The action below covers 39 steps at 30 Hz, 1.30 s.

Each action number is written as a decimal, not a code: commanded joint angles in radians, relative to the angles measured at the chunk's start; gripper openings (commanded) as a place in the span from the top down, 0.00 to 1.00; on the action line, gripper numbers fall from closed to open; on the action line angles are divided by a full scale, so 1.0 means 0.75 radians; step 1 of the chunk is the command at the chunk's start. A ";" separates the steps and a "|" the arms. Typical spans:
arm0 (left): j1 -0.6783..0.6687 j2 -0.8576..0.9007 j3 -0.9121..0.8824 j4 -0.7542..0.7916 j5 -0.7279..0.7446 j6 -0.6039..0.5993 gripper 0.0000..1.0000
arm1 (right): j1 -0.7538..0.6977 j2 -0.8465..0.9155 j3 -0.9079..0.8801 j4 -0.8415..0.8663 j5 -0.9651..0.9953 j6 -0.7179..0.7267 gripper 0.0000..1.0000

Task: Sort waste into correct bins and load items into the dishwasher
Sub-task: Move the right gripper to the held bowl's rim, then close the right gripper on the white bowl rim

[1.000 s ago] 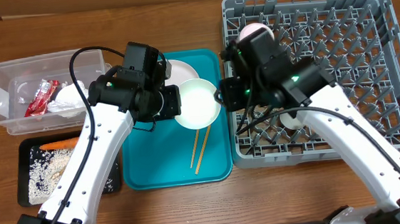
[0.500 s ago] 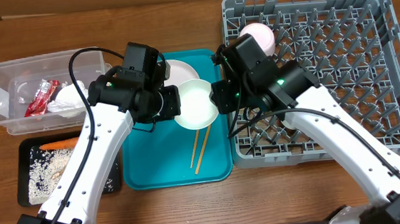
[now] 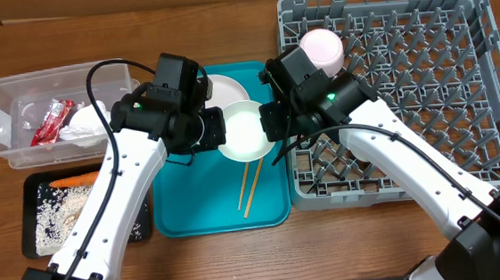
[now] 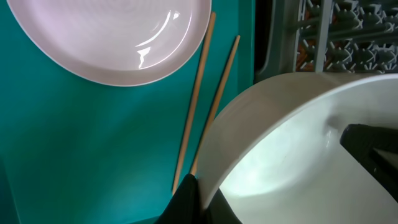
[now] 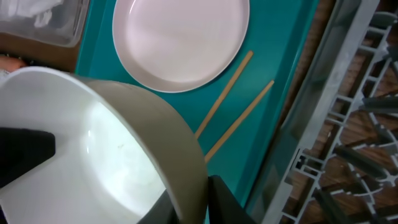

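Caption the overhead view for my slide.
Over the teal tray, the left gripper holds a white bowl by its rim as the right gripper straddles the opposite rim, beside the grey dish rack.

White bowl, pink plate, chopsticks, teal tray

No writing can be read, not even on the red snack wrapper.

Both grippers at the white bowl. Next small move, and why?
Probably close the right gripper on the rim of the white bowl before the left gripper lets go. In the right wrist view the rim sits between its jaws, though I cannot tell if they are clamped. The left gripper holds the opposite rim, and the dish rack lies on the right arm's side.
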 commanded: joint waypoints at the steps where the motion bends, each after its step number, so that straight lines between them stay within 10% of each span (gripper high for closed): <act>1: -0.010 -0.020 0.023 0.006 0.018 -0.014 0.96 | 0.004 0.002 -0.003 0.009 0.008 -0.013 0.81; 39: -0.010 -0.020 0.023 0.036 0.007 -0.014 0.96 | 0.004 0.002 0.126 -0.072 -0.036 -0.014 0.89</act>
